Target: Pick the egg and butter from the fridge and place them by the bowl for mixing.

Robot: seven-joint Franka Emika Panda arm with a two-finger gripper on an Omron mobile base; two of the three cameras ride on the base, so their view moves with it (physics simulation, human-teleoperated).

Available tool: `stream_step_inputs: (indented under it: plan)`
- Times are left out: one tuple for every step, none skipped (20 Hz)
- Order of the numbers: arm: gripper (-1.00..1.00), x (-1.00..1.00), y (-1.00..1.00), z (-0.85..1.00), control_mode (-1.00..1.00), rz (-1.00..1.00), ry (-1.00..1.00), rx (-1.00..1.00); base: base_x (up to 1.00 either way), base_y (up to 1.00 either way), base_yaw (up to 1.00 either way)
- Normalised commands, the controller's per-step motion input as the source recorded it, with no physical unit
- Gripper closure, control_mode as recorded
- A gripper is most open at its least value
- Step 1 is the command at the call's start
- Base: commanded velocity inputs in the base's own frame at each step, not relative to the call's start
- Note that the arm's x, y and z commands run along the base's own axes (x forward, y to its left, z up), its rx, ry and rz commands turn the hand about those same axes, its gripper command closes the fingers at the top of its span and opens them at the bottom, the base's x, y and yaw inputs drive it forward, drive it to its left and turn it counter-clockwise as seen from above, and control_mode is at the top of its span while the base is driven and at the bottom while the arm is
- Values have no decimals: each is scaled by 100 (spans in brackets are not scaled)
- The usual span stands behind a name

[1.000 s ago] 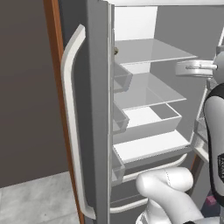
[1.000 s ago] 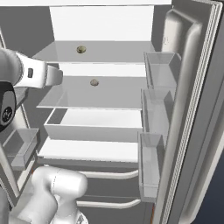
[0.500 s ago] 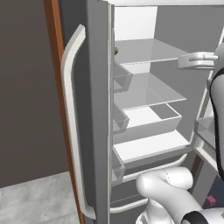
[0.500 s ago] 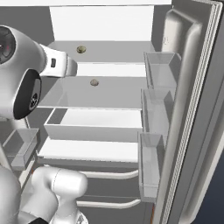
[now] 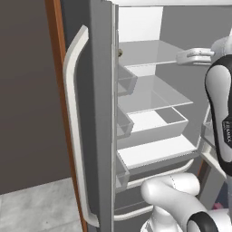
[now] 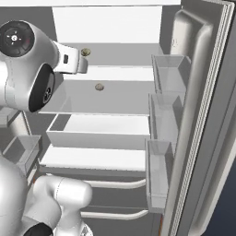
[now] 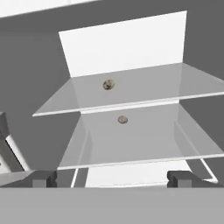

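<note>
Tall grey French-door fridge [image 6: 115, 27] stands open, white back wall, glass-like shelves stacked inside. Left door [image 5: 97, 113] swung out with a long curved pale handle [image 5: 74, 131]; right door [image 6: 203, 115] open too, with 3 clear door bins [image 6: 166, 115] down its inner face. Wooden cabinet edge [image 5: 56, 68] just left of the left door, dark wall beyond it, grey tiled floor [image 5: 31, 208] below.

Upper glass shelf [image 7: 144, 89] carries 1 small round speckled lump [image 7: 109, 84]; the shelf under it [image 7: 144, 140] carries a 2nd speckled lump [image 7: 123, 119], nearer the back. Below sit a white-walled drawer tray [image 6: 97, 131] and 2 lower drawers with curved pale pulls [image 6: 115, 184].

Butter stick: can't pick it out on either shelf; can't tell where it is.

Two-finger gripper [image 7: 111, 178] spread wide, holding nothing, facing the 2 shelves from in front of the fridge, clear of both lumps. White arm wrist [image 6: 69, 62] sits level with the upper shelf.
</note>
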Motion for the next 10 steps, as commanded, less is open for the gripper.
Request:
stream_step_inputs:
  plan:
    - [-100, 50, 0, -9, -100, 0, 0, 0, 0, 0, 0]
    - [-100, 50, 0, -9, -100, 0, 0, 0, 0, 0, 0]
    - [-100, 50, 0, -9, -100, 0, 0, 0, 0, 0, 0]
    - [-100, 51, 0, -11, -100, 0, 0, 0, 0, 0, 0]
    - [-100, 49, 1, -13, -100, 0, 0, 0, 0, 0, 0]
    - [-100, 51, 7, -14, -100, 3, 0, 0, 0, 0, 0]
    - [-100, 42, 12, -16, -100, 7, 0, 0, 0, 0, 0]
    - [-100, 32, 16, -15, -100, 7, 0, 0, 0, 0, 0]
    - [-100, 26, 30, -16, -100, 7, 0, 0, 0, 0, 0]
    - [-100, 22, 43, -16, -100, 5, 0, -2, 0, 0, 0]
